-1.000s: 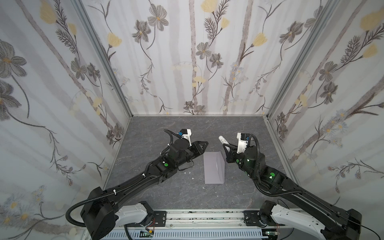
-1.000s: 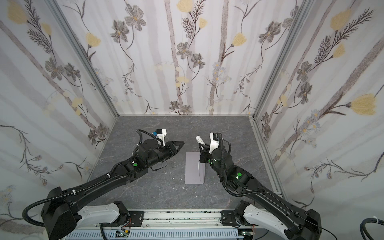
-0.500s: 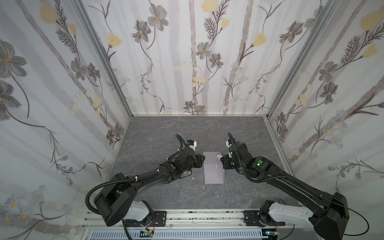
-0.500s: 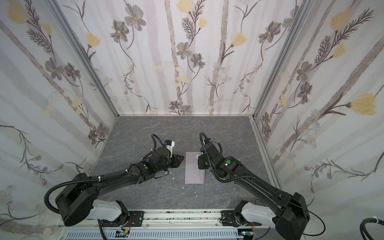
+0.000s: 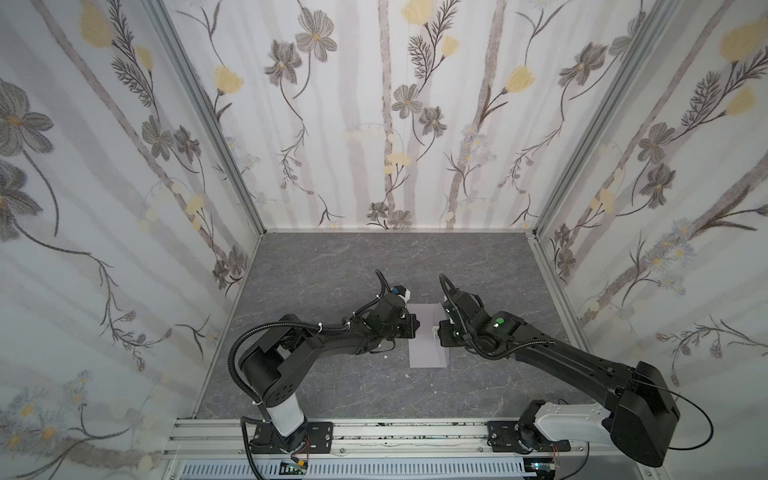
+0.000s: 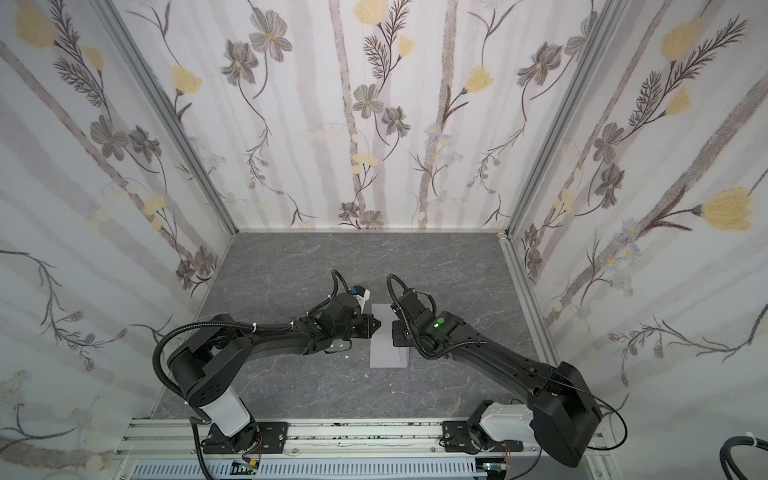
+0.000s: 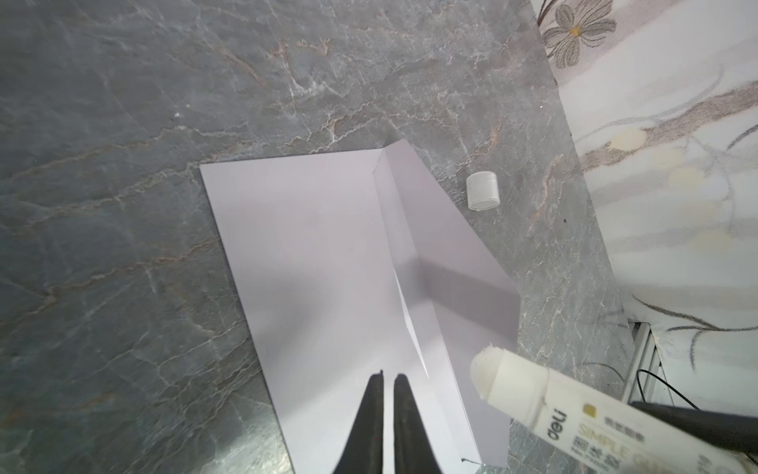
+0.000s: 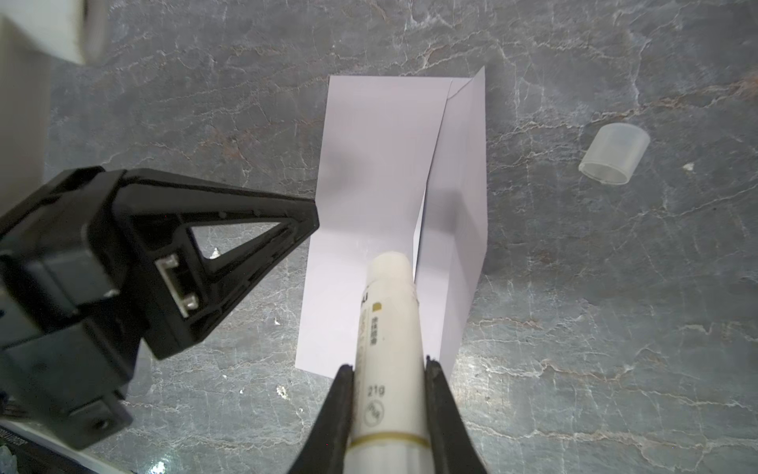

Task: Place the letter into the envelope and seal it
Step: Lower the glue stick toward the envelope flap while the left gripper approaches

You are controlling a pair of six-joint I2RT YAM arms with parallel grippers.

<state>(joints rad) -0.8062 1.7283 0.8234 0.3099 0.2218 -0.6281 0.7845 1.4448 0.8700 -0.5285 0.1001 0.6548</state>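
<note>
Top view: envelope (image 5: 428, 349) flat mid-scene, long axis fore-aft | Left wrist: left gripper (image 7: 387, 375) closed, empty, tips over envelope body, flap (image 7: 451, 266) raised beyond | Right wrist: right gripper (image 8: 387, 365) clamps glue stick (image 8: 389, 295), tip just beside flap crease; letter unseen

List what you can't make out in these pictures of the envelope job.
- The letter: shown in no view; whether it is inside the envelope cannot be told through the paper.
- Tip of the glue stick: right wrist view, the stick's own body hides whether it touches the flap.
- Tips of the right tool: both top views, covered by its own wrist.
</note>
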